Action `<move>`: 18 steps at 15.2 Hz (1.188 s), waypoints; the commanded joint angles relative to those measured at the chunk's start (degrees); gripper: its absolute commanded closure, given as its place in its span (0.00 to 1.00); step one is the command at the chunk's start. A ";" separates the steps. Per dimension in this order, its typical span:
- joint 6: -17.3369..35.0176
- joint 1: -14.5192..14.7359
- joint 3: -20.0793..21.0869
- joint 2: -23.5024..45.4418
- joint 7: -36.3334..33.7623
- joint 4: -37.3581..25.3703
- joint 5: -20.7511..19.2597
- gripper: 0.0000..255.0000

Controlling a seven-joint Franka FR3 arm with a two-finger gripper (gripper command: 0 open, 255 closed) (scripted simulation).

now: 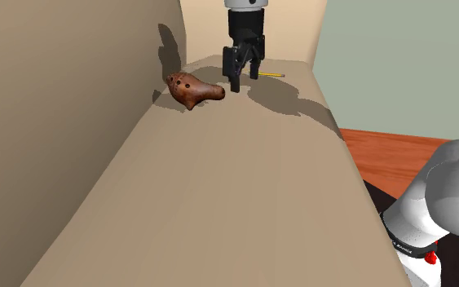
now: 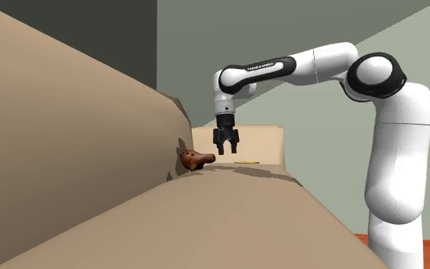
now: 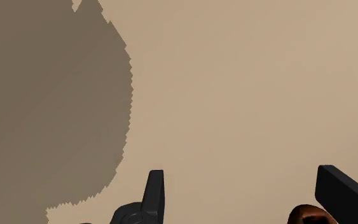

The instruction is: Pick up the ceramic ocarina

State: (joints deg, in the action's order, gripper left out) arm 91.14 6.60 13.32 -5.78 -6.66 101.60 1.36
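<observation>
Wide open and empty, my pincer point(image 1: 245, 80) hangs just above the tan surface point(image 1: 219, 196), fingers pointing down with nothing between them. The ocarina point(image 1: 193, 90), reddish-brown with small holes along its top, lies on that surface close to the upright tan panel point(image 1: 64, 122). It is just beside my pincer, on the shoulder view's left of it. In the wrist view its brown edge point(image 3: 308, 215) peeks in close by one finger point(image 3: 343, 191), so I judge I am off to one side of it rather than over it. A yellow pencil point(image 1: 271, 74) lies beyond me, out of the way.

I take this as the approach step, with no grasp begun. Next I would shift sideways until the ocarina's body sits between my fingers, lower around it, then close.
</observation>
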 commanded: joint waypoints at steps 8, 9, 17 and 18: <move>-5.18 4.89 4.01 19.22 -1.53 -26.39 -5.78 0.00; -4.27 4.84 3.94 18.93 -1.50 -25.20 -5.68 0.00; 1.41 4.36 3.81 17.53 -1.38 -18.18 -5.27 0.00; 1.41 4.36 3.81 17.54 -1.38 -18.18 -5.27 0.00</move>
State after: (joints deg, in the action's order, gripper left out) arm 92.40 10.97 17.14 11.80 -8.04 83.24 -3.91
